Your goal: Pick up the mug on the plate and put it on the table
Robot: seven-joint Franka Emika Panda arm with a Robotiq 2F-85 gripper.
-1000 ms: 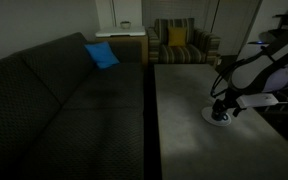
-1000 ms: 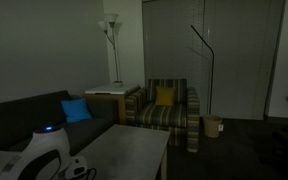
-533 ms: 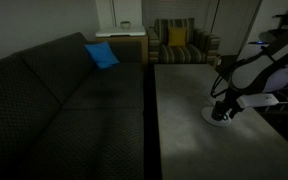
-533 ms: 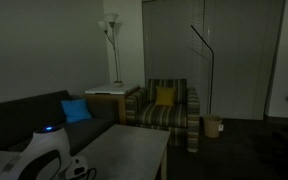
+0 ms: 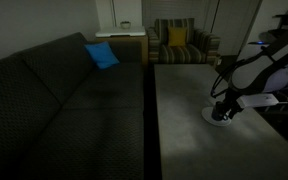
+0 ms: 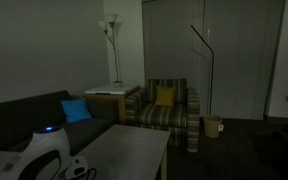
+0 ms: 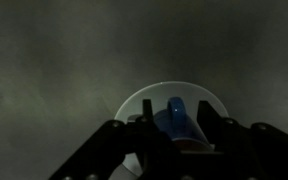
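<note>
In the wrist view the mug (image 7: 175, 110) stands on the plate (image 7: 134, 104), at 6 o'clock on the tabletop (image 7: 64, 50). The tool (image 7: 177, 130) flanks it; whether it pinches, I cannot tell.

We log a slight shift of the gripper over the last 1 s. In an exterior view the gripper (image 5: 221, 110) sits at nearly the same spot over the plate (image 5: 209, 117). Wrist view: we have no earlier frame to compare.
</note>
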